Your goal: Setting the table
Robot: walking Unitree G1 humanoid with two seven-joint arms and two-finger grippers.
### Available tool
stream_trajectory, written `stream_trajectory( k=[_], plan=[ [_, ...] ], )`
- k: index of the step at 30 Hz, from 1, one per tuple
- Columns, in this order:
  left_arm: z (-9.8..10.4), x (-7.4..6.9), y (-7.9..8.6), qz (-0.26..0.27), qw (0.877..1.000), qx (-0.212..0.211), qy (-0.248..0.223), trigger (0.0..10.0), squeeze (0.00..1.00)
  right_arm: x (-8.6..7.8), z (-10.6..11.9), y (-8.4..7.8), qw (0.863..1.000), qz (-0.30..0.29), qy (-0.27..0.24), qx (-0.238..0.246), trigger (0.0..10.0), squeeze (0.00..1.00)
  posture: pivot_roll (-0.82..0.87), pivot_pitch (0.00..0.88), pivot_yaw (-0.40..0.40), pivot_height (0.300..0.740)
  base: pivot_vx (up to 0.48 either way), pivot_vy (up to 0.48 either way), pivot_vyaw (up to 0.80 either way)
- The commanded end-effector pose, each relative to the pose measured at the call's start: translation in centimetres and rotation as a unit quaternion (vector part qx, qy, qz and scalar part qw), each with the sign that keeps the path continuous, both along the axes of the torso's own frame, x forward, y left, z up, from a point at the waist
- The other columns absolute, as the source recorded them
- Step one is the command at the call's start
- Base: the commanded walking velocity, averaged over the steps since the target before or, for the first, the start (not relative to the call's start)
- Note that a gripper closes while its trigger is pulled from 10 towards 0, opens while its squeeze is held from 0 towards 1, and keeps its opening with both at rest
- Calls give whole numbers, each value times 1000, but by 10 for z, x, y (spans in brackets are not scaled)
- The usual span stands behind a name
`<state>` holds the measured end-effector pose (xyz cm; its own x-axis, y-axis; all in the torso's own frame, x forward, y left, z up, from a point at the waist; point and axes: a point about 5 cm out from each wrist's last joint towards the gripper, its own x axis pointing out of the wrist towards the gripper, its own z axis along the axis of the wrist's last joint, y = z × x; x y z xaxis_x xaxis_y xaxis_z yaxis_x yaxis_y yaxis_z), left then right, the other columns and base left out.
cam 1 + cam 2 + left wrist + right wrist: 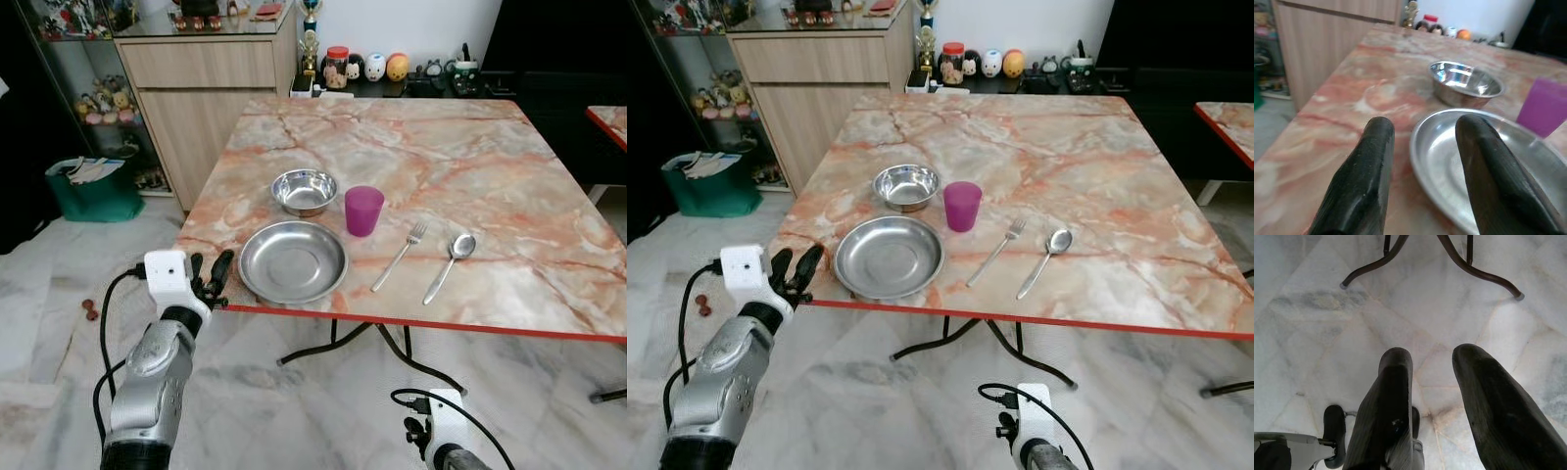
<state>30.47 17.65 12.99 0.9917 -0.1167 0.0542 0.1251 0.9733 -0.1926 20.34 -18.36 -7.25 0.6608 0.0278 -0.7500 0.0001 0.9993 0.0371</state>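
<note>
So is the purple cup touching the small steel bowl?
Apart. In the left eye view a strip of bare marble shows between the purple cup and the small steel bowl.

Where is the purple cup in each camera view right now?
Left eye view: purple cup mid-table, right of the small steel bowl.
Right eye view: the same spot, behind the steel plate.
Left wrist view: far right, cut by the edge, beyond the plate.
Right wrist view: not in it.
Shared landmark: the small steel bowl.

One plate (293, 261), bowl (305, 191), cup (363, 211), fork (399, 257), spoon (449, 265)
</note>
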Motion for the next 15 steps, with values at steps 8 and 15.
stream_trajectory(
  k=[8, 15],
  plan=[
    [-15, 22, -2, -4, 997, -31, 64, 10000, 1000, 0, 0, 2, 1000, 4, 0, 1, 10000, 0, 7, 0, -1, 740, 0, 0, 0],
    [-17, 38, -6, -4, 995, -40, 91, 10000, 0, 0, 0, 1, 1000, 3, 1, 0, 10000, 0, -1, 0, -1, 740, 0, 0, 0]
  ],
)
